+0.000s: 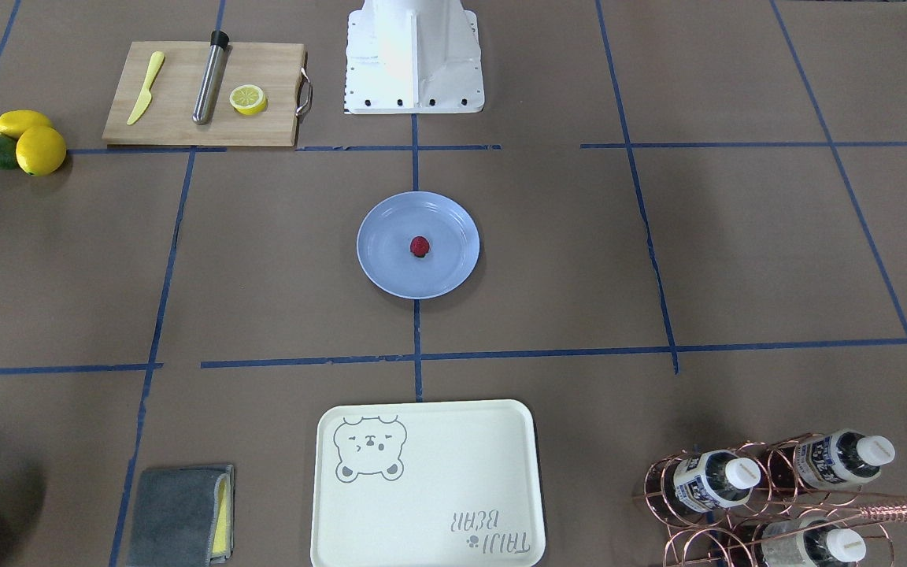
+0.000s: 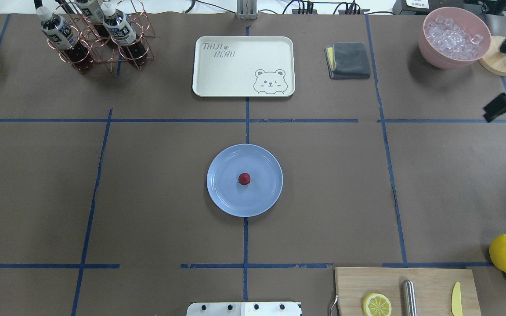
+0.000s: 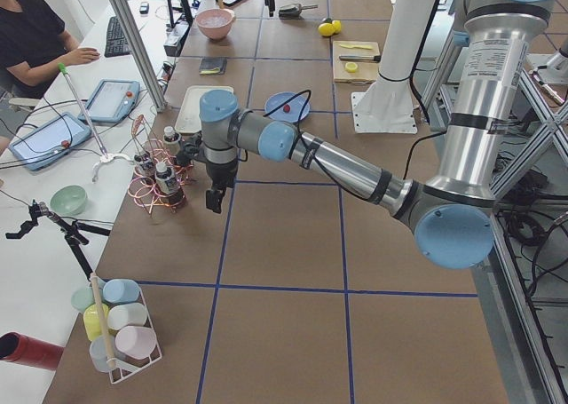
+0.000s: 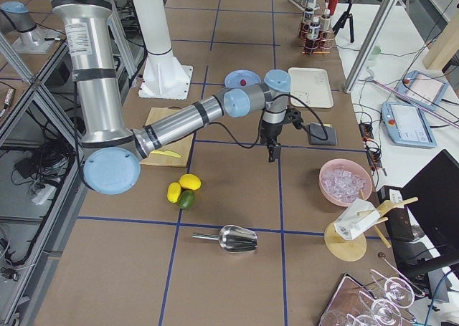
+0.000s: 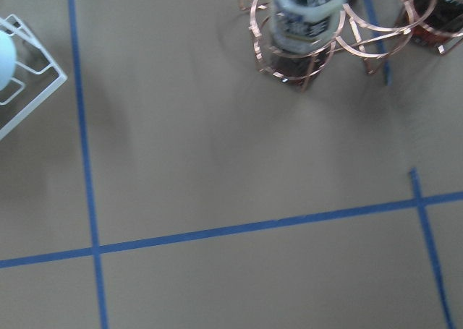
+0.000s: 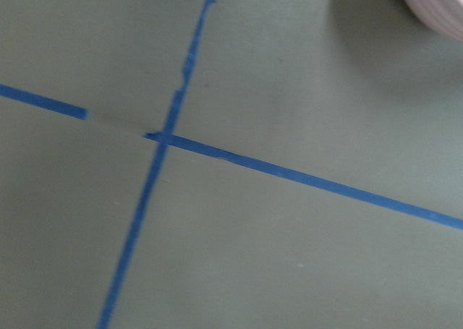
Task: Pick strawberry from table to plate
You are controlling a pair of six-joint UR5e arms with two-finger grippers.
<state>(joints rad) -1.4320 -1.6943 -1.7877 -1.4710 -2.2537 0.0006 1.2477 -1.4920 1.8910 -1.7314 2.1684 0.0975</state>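
Note:
The dark-red strawberry lies near the middle of the round light-blue plate at the centre of the brown-paper table. My left gripper hangs over the table beside the copper bottle rack, far from the plate; only a black sliver of it shows at the front-facing view's right edge. My right gripper hovers above a blue tape crossing near the grey cloth. Neither wrist view shows fingers, so I cannot tell whether either gripper is open or shut.
A cream bear tray lies beyond the plate. The cutting board holds a lemon half, a steel rod and a yellow knife. Lemons and an avocado, a pink bowl of ice and a seated person edge the area.

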